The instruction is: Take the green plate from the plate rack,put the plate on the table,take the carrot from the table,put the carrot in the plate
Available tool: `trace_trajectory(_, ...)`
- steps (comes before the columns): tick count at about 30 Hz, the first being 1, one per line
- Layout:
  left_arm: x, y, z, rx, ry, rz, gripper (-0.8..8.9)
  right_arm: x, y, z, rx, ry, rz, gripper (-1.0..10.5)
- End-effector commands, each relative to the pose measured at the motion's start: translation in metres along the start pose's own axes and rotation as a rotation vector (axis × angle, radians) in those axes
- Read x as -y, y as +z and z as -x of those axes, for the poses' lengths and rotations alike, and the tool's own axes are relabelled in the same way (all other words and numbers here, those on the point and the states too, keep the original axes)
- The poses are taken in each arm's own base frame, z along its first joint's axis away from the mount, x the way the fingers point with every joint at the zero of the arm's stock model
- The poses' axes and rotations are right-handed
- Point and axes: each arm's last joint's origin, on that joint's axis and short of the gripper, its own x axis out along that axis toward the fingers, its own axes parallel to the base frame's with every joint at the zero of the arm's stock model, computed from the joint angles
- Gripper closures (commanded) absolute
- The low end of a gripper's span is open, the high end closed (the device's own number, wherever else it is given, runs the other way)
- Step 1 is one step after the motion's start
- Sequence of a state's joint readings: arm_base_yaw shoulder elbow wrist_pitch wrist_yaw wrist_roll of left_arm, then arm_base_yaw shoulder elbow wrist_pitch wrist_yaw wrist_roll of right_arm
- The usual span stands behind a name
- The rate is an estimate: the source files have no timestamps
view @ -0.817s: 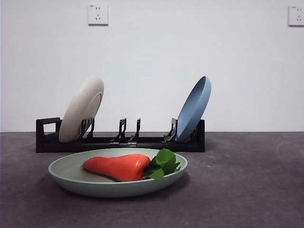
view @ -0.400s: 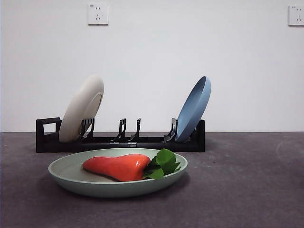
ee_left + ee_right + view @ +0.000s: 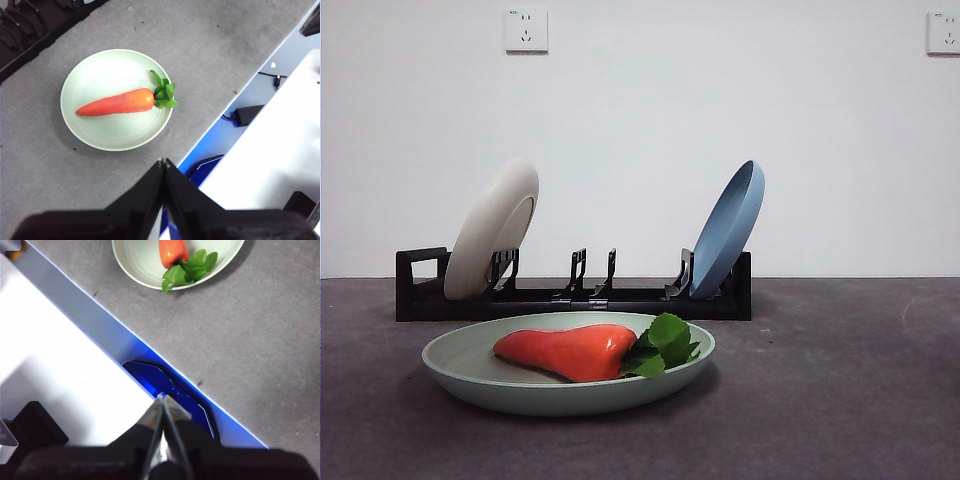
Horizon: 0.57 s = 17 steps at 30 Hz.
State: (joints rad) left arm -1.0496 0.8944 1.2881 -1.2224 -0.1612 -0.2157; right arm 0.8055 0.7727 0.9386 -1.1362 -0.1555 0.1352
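Carrot point(image 3: 566, 352) in green plate point(image 3: 500, 392) on table point(image 3: 840, 400); both grippers' fingers pressed together; no readable writing

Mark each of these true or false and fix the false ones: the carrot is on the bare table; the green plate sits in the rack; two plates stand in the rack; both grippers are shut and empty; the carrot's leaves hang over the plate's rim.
1. The carrot is on the bare table. False: it lies in the green plate.
2. The green plate sits in the plate rack. False: it rests flat on the table in front of the rack.
3. Two plates stand in the rack. True: the cream plate and the blue plate.
4. Both grippers are shut and empty. True: the left gripper and the right gripper have their jaws together, clear of the plate.
5. The leaves hang over the rim. True: they reach over it.
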Motion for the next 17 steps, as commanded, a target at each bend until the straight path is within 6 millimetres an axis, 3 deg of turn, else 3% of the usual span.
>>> trace_trajectory(1,-0.003,0.003,0.002,0.057,0.052,-0.046,8.16,0.0,0.0,0.0,0.004,-0.001,-0.004,9.5)
trace_trajectory(9,-0.04,0.019,0.035,0.607,0.341,-0.061,8.16,0.0,0.0,0.0,0.004,-0.001,-0.004,9.5)
trace_trajectory(13,-0.06,-0.004,0.039,0.822,0.512,0.03,8.16,0.0,0.0,0.0,0.004,-0.001,-0.004,9.5)
trace_trajectory(17,-0.072,-0.038,0.024,0.911,0.697,0.091,8.16,0.0,0.0,0.0,0.003,-0.001,-0.004,9.5)
